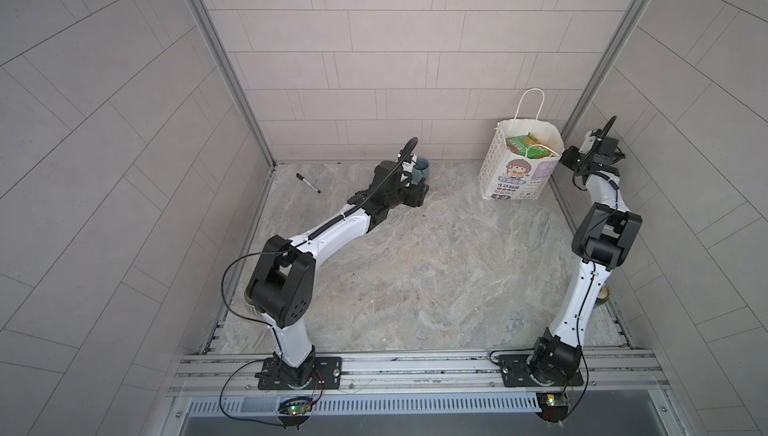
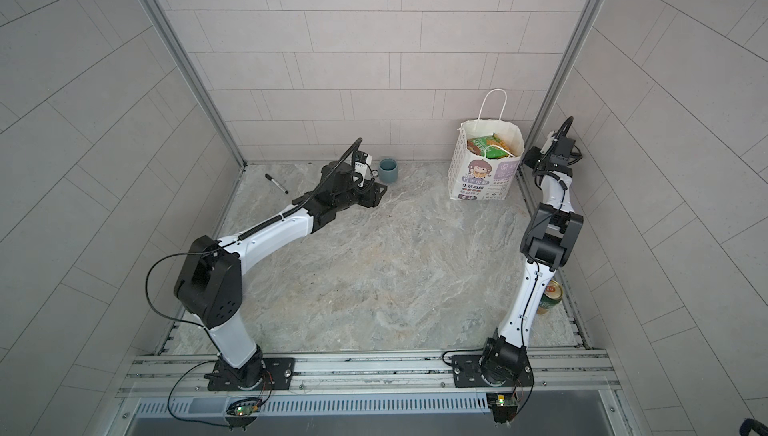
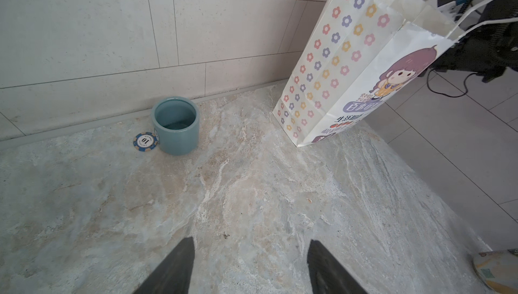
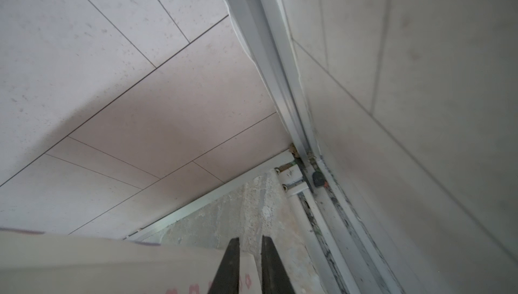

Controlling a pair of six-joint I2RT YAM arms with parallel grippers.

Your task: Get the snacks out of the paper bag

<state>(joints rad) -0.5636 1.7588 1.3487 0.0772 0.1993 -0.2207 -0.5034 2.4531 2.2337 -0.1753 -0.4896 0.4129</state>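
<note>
The paper bag is white, its side dotted with rows of red, purple, yellow and pink flowers, its front showing a cartoon girl with purple-brown hair. The snacks are green and orange-yellow. The cup is grey-blue, the chip blue and white, the marker black, the table marbled grey and beige.
</note>
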